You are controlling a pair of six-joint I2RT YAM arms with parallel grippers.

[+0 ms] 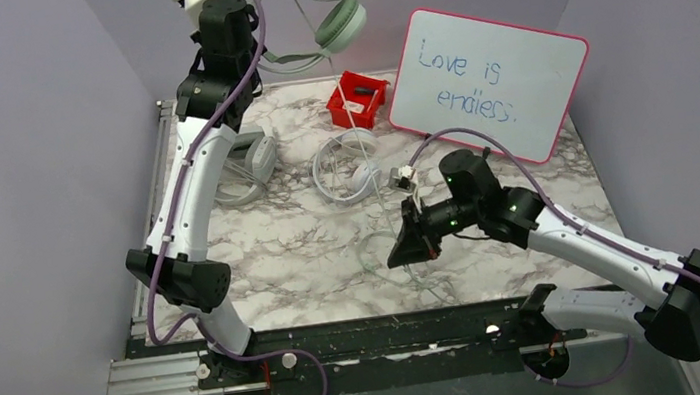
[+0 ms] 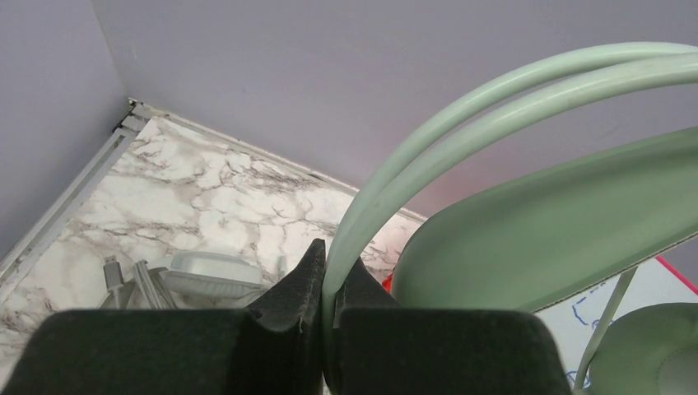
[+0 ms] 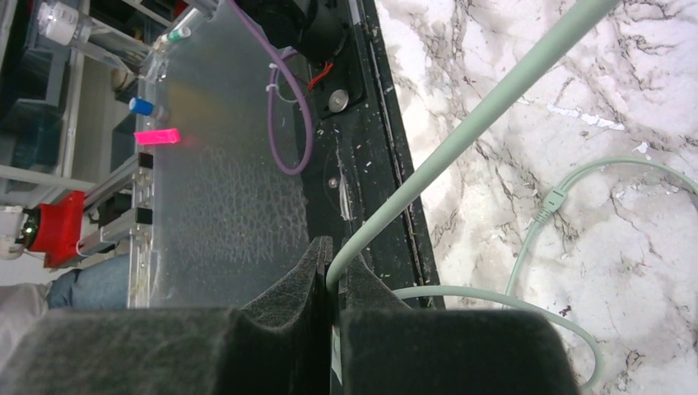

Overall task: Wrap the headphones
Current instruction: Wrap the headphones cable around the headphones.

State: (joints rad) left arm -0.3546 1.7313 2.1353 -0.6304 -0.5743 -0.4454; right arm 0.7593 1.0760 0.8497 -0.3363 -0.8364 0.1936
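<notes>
A pale mint pair of headphones (image 1: 331, 8) hangs high at the back of the cell. My left gripper (image 2: 332, 281) is shut on its thin headband wire (image 2: 461, 123), with the broad mint band (image 2: 543, 230) and one cup (image 2: 654, 354) to the right. The mint cable (image 1: 367, 145) drops from the headphones to my right gripper (image 1: 412, 242), well above the table's middle. In the right wrist view that gripper (image 3: 332, 276) is shut on the cable (image 3: 494, 107). More cable lies looped on the table with its plug (image 3: 553, 200).
White headphones (image 1: 348, 172) with coiled cable lie on the marble table (image 1: 293, 255). A grey-green pair (image 1: 253, 164) sits partly behind my left arm. A red bin (image 1: 357, 99) and a leaning whiteboard (image 1: 488, 80) stand at the back right. The black rail (image 1: 393, 333) runs along the near edge.
</notes>
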